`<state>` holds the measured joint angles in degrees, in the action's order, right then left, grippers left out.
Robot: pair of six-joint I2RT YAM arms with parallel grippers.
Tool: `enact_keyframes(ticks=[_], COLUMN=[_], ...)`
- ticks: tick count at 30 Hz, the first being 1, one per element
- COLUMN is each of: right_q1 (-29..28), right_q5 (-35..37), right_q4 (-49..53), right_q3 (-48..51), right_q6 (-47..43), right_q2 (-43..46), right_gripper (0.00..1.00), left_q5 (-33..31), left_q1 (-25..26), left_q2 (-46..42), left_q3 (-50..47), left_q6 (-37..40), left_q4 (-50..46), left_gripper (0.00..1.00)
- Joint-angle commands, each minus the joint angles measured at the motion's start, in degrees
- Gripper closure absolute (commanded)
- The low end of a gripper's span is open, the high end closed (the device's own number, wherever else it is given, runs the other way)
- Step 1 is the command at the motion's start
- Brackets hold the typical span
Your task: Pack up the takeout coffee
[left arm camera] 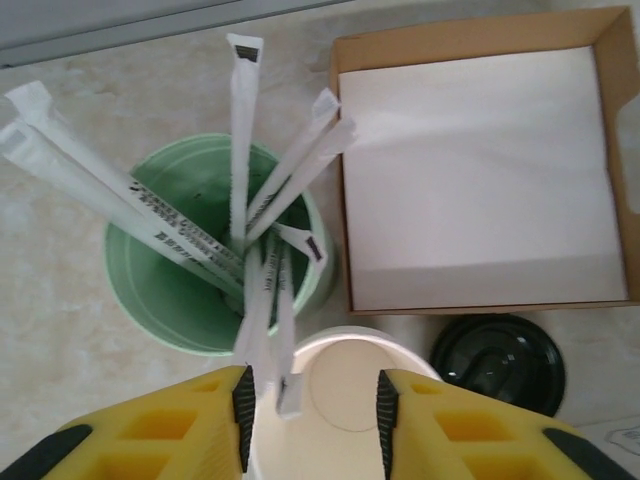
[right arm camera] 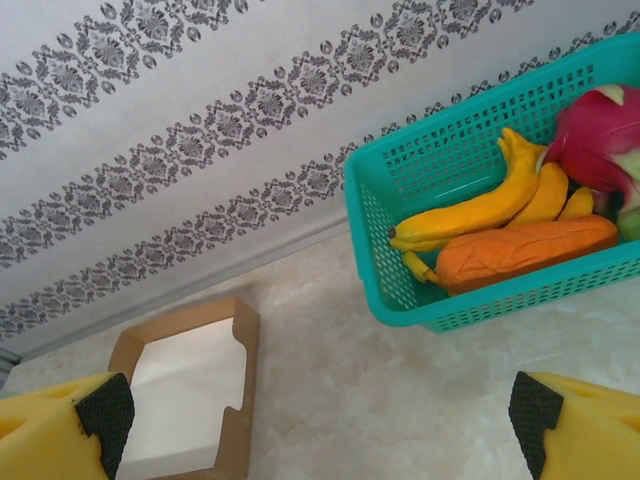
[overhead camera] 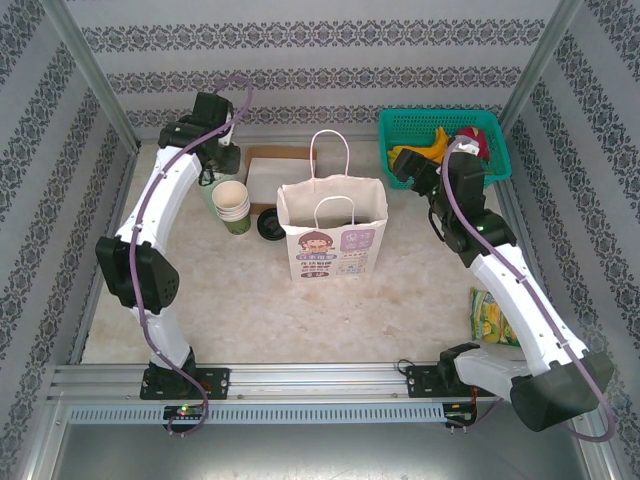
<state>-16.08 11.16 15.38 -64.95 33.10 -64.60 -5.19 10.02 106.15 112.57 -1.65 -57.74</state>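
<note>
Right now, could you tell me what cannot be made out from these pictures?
Top view: inside the paper bag, hidden by its own walls.
Left wrist view: whether a cup stands under the black lid, seen from straight above.
Left wrist view: whether the left pincer touches the cup stack below it; the bottom edge cuts both off.
Top view: print on the snack packet, too small, partly behind the right arm.

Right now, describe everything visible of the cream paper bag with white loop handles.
The cream paper bag with white loop handles stands upright on the pale marbled tabletop, both handles raised. Its near face carries a cartoon figure beside a pale purple panel. A round black plastic lid lies by its left base; contact unclear.
</note>
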Motion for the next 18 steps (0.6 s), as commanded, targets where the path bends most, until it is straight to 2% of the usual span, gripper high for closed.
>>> enact_keyframes(ticks=[1, 11, 18], right_q1=[0.74, 1.17, 1.20], right_q5=[1.51, 0.11, -0.79], right_q4=[-1.23, -1.12, -0.60], right_q3=[0.32, 0.71, 0.39], right_q6=[1.01, 1.88, 1.62], right_q2=[1.54, 1.71, 1.84], right_gripper=[0.02, 0.02, 0.02], left_q5=[-3.98, -3.80, -4.51], left_q1=[-0.05, 0.19, 0.33], left_q2=[1.09, 2.03, 3.31], left_q3=[2.28, 1.43, 1.95], left_q6=[4.04, 4.90, 5.51], left_q4=[-4.64, -4.58, -4.35], left_gripper=[0.64, 0.75, 0.73])
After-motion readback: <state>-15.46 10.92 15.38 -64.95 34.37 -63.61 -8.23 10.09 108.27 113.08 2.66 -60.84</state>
